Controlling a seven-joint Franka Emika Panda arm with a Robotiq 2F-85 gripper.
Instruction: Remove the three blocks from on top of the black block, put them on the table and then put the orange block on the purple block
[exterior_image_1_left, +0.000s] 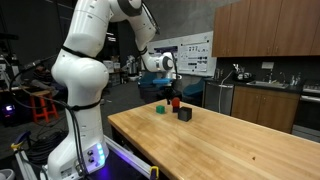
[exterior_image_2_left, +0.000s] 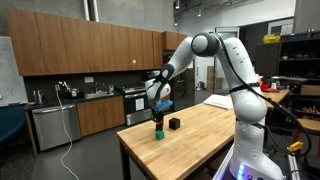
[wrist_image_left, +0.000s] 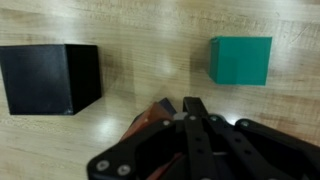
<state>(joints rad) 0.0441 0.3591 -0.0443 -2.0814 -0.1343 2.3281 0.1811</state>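
wooden cabinets (exterior_image_2_left: 80, 45) line the wall behind the light butcher-block table (exterior_image_1_left: 240, 140). the white arm (exterior_image_1_left: 80, 70) reaches over the table, where the black block (wrist_image_left: 50, 78) sits flat, a cube with no long axis, its edges nearly along the wood grain. apart from it lies the green block (wrist_image_left: 240, 60). the gripper (wrist_image_left: 190, 108) hangs between the two, fingers clenched together on nothing. the orange block (wrist_image_left: 148, 122) peeks out just beside the fingers, on the black block's side, partly hidden.
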